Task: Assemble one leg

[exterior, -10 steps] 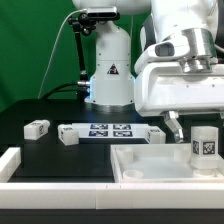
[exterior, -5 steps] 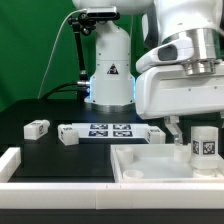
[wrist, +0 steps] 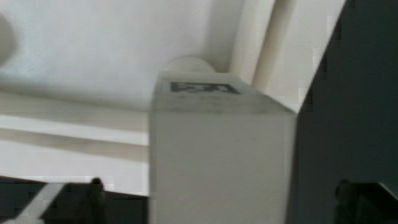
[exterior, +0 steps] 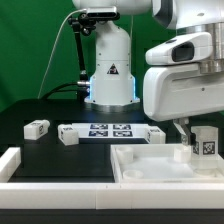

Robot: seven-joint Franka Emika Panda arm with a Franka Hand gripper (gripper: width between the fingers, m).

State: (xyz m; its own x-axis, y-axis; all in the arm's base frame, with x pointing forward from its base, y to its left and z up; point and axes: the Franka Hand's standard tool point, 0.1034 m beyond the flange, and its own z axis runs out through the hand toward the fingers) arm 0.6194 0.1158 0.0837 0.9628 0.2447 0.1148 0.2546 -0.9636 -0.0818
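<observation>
The leg (exterior: 204, 143), a small white square post with a tag on its side, stands upright at the right end of the large white tray (exterior: 145, 168). My gripper (exterior: 194, 134) hangs over it with its jaws open. One finger (exterior: 183, 129) shows just to the left of the leg in the exterior view. In the wrist view the leg (wrist: 217, 140) fills the space between the two dark fingertips of the gripper (wrist: 217, 205), with a gap at each side. The tray's white inside (wrist: 71, 90) shows behind it.
A second small white leg (exterior: 37, 128) lies at the exterior view's left on the black table. The marker board (exterior: 108, 131) lies behind the tray, with small white blocks at its ends. A white rail (exterior: 10, 160) runs along the front left. The arm's base (exterior: 110, 70) stands at the back.
The arm has moved toward the exterior view's right, bringing the gripper's fingers around the upright leg. The leg and the other parts have not moved.
</observation>
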